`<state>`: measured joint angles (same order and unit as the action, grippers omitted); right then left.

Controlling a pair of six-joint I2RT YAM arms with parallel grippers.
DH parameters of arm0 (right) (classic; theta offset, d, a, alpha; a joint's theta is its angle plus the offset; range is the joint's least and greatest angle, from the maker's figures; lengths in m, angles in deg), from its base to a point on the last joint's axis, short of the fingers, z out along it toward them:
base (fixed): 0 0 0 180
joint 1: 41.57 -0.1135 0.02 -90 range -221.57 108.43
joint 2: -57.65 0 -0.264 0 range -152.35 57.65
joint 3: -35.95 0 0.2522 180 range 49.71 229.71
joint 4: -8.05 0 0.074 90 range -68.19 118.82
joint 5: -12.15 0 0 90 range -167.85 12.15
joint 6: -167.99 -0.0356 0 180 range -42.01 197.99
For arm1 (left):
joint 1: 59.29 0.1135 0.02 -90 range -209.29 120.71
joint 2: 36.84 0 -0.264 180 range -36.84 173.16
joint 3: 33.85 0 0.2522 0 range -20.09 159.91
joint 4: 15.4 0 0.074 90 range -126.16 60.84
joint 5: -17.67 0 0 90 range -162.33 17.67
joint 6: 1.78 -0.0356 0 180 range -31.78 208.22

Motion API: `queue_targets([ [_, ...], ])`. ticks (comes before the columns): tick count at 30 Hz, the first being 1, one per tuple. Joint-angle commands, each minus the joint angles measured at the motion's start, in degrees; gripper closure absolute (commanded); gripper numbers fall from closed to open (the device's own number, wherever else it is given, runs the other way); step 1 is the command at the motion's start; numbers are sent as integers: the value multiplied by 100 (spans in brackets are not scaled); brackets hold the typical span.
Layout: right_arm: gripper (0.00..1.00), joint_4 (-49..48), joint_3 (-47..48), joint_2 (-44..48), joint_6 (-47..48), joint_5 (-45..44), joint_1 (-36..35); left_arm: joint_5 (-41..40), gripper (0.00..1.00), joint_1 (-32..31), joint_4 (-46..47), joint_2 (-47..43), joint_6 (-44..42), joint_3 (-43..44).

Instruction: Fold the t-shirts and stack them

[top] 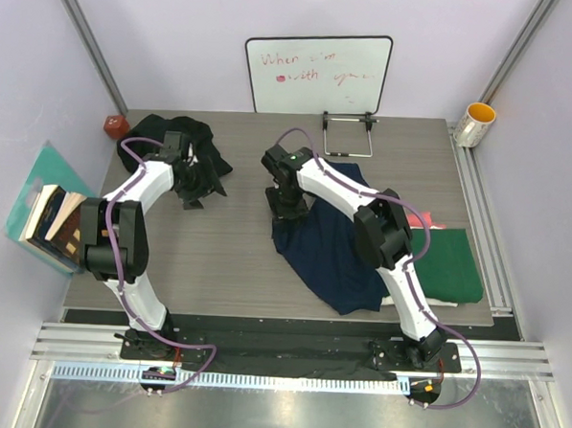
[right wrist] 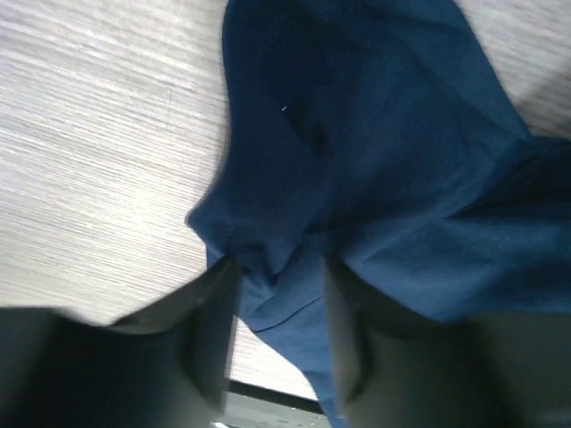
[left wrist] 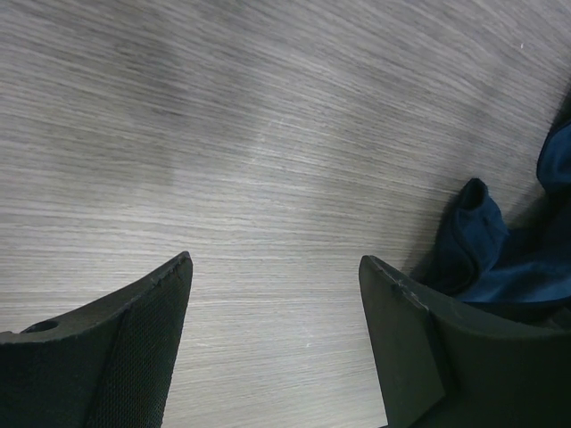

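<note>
The navy blue t-shirt [top: 327,250] lies crumpled at the table's middle right. My right gripper [top: 288,206] sits at its upper left corner. In the right wrist view the jaws [right wrist: 277,263] are opening over a bunched fold of the navy t-shirt [right wrist: 357,134]. The black t-shirt [top: 180,137] lies heaped at the back left. My left gripper [top: 193,195] is just in front of it, open and empty above bare table [left wrist: 277,263]. A dark bluish fold of cloth [left wrist: 500,259] lies beside its right finger. The dark green t-shirt [top: 453,266] lies folded at the right, on pink-red [top: 429,224] and cream-white [top: 446,302] cloth.
A whiteboard [top: 317,74] with red writing leans at the back, and a wire stand [top: 348,136] is in front of it. A yellow cup [top: 478,123] is at the back right. A red object [top: 115,125] is at the back left corner. Books [top: 53,223] stand off the left edge.
</note>
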<state>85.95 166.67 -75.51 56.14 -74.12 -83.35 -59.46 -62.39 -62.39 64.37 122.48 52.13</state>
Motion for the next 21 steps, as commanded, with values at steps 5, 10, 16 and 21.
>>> queue_targets([
  [5, 42, 37, 415, -8, -22, -303, -32, -82, 24, -7, 36, -215, -51, -182],
  [10, 41, -33, 502, -210, 5, -162, -32, -91, 25, -7, 45, -233, -25, -305],
  [16, 48, -59, 687, -438, 5, -91, -67, -126, 25, -7, 36, -303, -25, -411],
  [21, 99, -112, 538, -334, -39, -267, -85, -117, 25, -7, 19, -321, -33, -411],
])
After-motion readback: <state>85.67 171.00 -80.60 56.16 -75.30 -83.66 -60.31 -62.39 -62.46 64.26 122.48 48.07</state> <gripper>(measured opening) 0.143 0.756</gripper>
